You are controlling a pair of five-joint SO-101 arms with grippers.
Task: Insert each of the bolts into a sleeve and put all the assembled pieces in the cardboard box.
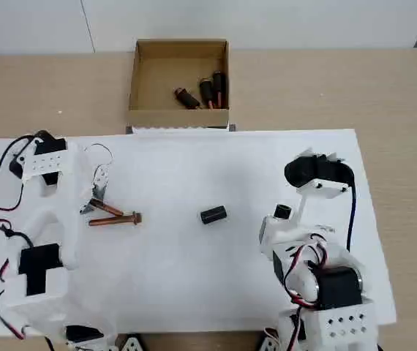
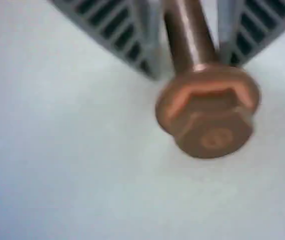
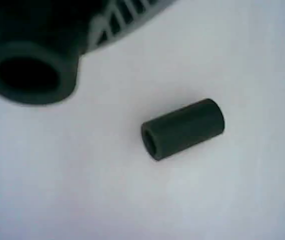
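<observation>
Gripping one bolt (image 2: 207,110) by its shank at the frame's left, the left fingers (image 2: 112,30) are risking a drooping, misaligned tip. The right fingers (image 3: 117,20) are clamping a sleeve (image 1: 282,212) at lower right. Any skewed approach is threatening to jam the insertion or knock the loose sleeve (image 1: 213,215) lying at centre.

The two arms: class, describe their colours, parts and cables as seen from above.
Both the left arm and the right arm have white printed shells, black motor blocks and loose red and black cables. The wrist views show grey, ribbed jaws.
</observation>
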